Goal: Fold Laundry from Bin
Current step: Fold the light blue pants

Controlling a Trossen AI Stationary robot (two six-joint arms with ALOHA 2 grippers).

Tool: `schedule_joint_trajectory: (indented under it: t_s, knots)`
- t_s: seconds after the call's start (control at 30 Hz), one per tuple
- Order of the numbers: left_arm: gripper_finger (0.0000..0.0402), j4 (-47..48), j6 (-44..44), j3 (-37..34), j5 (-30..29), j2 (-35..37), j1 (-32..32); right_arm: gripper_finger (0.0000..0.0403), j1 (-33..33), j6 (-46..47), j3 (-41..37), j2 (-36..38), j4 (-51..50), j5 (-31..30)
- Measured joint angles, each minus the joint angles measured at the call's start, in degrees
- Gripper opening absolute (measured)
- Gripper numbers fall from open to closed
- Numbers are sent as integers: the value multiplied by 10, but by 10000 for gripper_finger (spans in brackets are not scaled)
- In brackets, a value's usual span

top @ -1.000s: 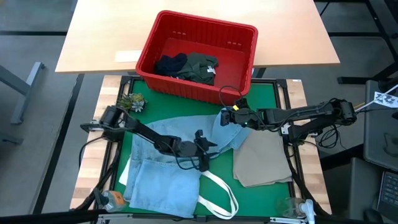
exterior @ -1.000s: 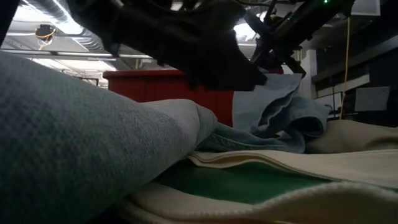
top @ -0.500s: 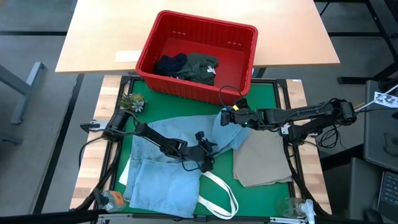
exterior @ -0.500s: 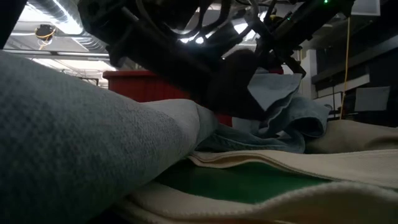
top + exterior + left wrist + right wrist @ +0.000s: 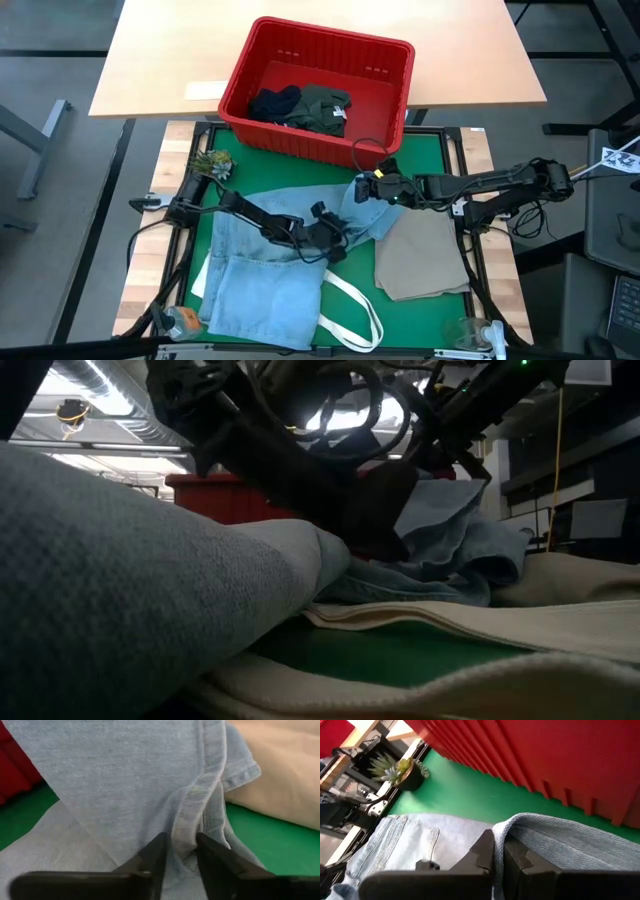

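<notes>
Light blue jeans (image 5: 255, 275) lie spread on the green mat (image 5: 440, 150). At the jeans' middle, my left gripper (image 5: 338, 247) is low on the denim, its fingers closing about a raised seam. My right gripper (image 5: 362, 188) is shut on the jeans' far right part and holds it lifted. A beige garment (image 5: 420, 260) lies flat at the right. The red bin (image 5: 395, 60) stands beyond the mat with a dark navy garment (image 5: 272, 103) and an olive garment (image 5: 325, 108) inside. My left gripper has a raised seam ridge of the jeans (image 5: 189, 827) between its two still-open fingers, which slant down and lie along the seam. The denim around it rests on the mat. My right gripper pinches a folded edge of the denim (image 5: 506, 831) between its shut fingers. That part is lifted off the mat and the cloth drapes slack below (image 5: 450, 525).
A white tote's straps (image 5: 350, 305) loop over the near edge of the mat beside the jeans. A small potted plant (image 5: 212, 162) stands at the far left corner. A clear cup (image 5: 470, 332) stands at the near right corner.
My left gripper has sunk onto the jeans, tipping further down and shifting a little toward the bin. My right gripper has kept its part of the jeans lifted and still.
</notes>
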State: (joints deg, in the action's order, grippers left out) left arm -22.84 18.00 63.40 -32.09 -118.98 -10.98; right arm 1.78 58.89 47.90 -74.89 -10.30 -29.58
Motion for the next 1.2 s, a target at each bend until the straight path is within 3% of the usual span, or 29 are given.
schedule_joint_trajectory:
  t_s: [0.17, 0.4, 0.7, 0.97, 1.2]
  knots:
    - [13, 0, 25, 0, 39, 9, -3, 15, 0, -45, 0, 0, 0, 27]
    - [5, -1, 30, 0, 63, 24, -13, 15, 0, -56, 0, 0, -1, 38]
    - [3, -15, 44, 0, 122, 67, -24, 21, -8, -102, 0, 0, 0, 103]
    - [2, -13, 37, 0, 134, 130, -14, 117, -49, -140, 0, 2, -1, 177]
    - [1, 5, 52, 0, 132, 167, 4, 168, -103, -275, 45, 34, -69, 298]
